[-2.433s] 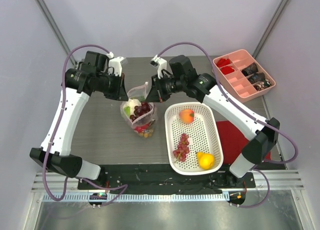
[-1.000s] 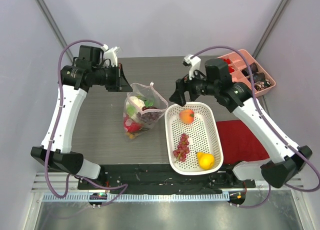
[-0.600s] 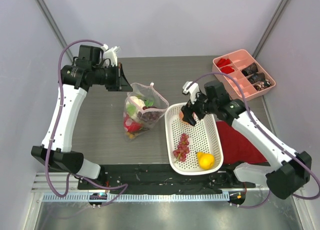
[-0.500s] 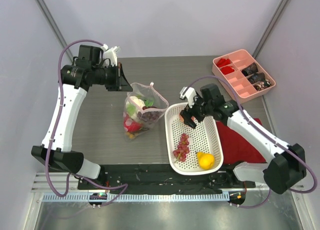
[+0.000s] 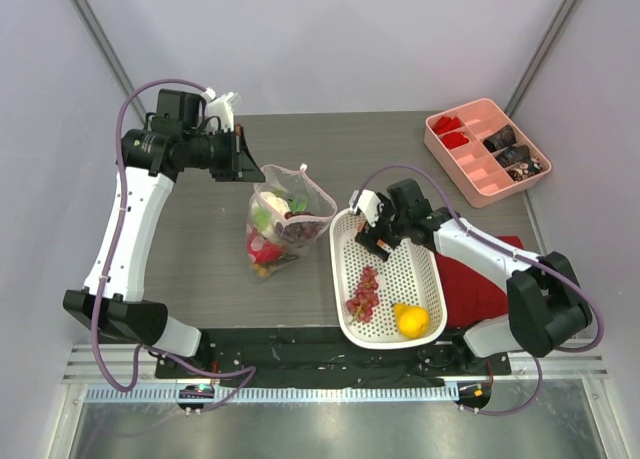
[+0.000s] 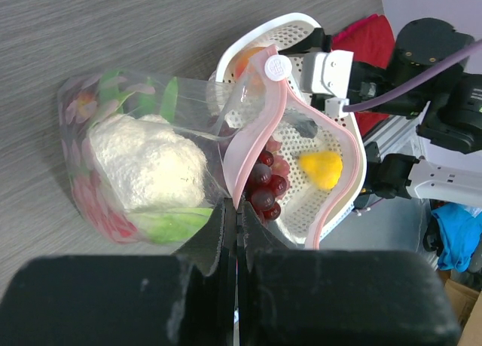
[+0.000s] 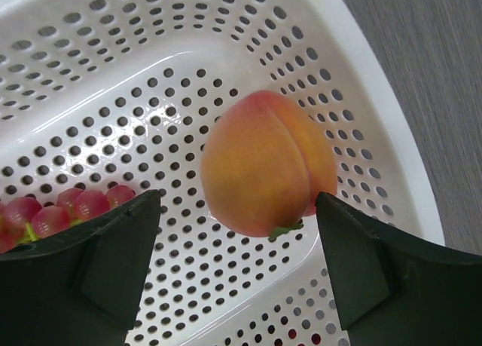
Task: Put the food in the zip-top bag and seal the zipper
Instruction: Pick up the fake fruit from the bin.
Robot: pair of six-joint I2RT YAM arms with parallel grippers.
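Observation:
The zip-top bag (image 5: 283, 222) stands on the table with its mouth open. Inside it are a white bulb (image 6: 147, 165), purple grapes (image 6: 263, 188) and other fruit. My left gripper (image 6: 237, 210) is shut on the bag's mouth edge, by the pink zipper strip (image 6: 260, 112), and holds it up. My right gripper (image 7: 237, 206) is open and low in the far end of the white basket (image 5: 428, 279). Its fingers (image 7: 124, 244) stand on either side of an orange fruit (image 7: 263, 173) without touching it. Grapes (image 5: 362, 294) and a yellow lemon (image 5: 411, 321) also lie in the basket.
A pink divided tray (image 5: 487, 144) with small items sits at the far right corner. A folded red cloth (image 5: 468, 279) lies just right of the basket, under my right arm. The bag stands close to the basket's left rim.
My right arm left the bag, swung over to the basket and came down, open, around the orange fruit. My left gripper kept its hold on the bag's edge.

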